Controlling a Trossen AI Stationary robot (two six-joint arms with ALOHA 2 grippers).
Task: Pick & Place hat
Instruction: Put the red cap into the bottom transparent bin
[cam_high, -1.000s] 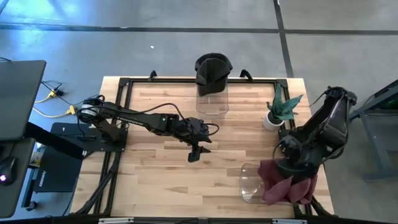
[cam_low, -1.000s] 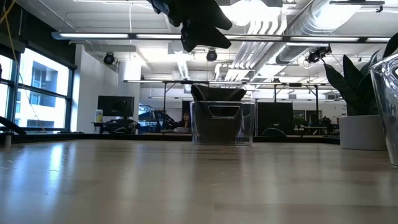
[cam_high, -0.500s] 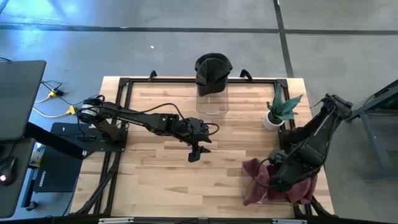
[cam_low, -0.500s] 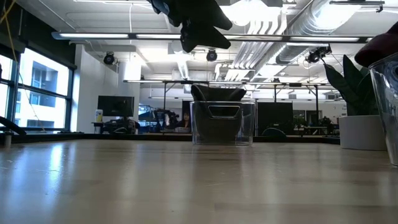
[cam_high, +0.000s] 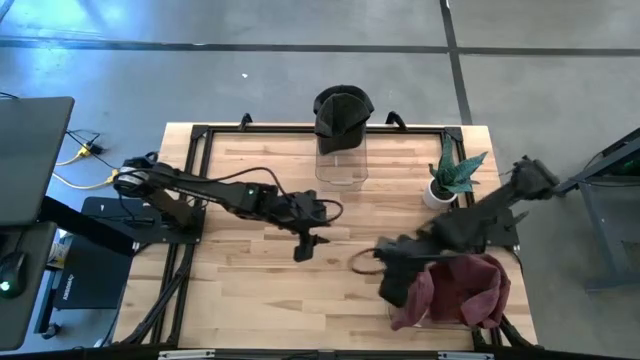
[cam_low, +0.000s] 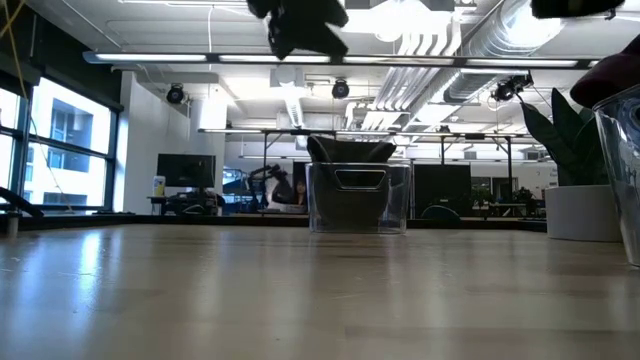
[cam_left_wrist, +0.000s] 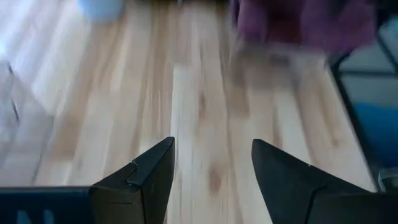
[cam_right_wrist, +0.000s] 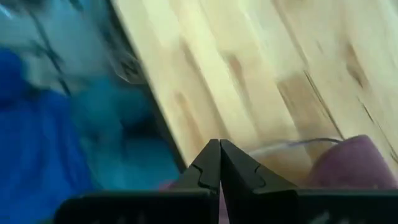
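Grey concrete floor surrounds the wooden table (cam_high: 260, 290) in the high view. I place everything against the potted plant (cam_high: 447, 178) near the table's far right corner. A dark hat (cam_high: 342, 110) sits on a clear box (cam_high: 343, 165) further along that far edge, well apart from the plant. Nearer the front edge than the plant, a maroon cloth (cam_high: 460, 288) is draped over a second clear box (cam_high: 425, 310), probably as its stand. The right gripper (cam_high: 392, 272) hangs just beside that cloth, on the side toward the table's middle. The left gripper (cam_high: 305, 246) hovers over bare wood toward the table's middle, likely waiting.

Looking level across the table, the low view shows the dark hat (cam_low: 350, 152) on its box (cam_low: 358, 198), with the plant (cam_low: 573, 160) off to one side. Arm parts show only at the upper edge.

From the left wrist, the fingers (cam_left_wrist: 142, 180) stand apart, empty above the boards, with the maroon cloth (cam_left_wrist: 305, 22) blurred beyond.

From the right wrist, the fingers (cam_right_wrist: 205, 171) are pressed together with nothing visible between them, and the maroon cloth (cam_right_wrist: 354, 163) lies close by.
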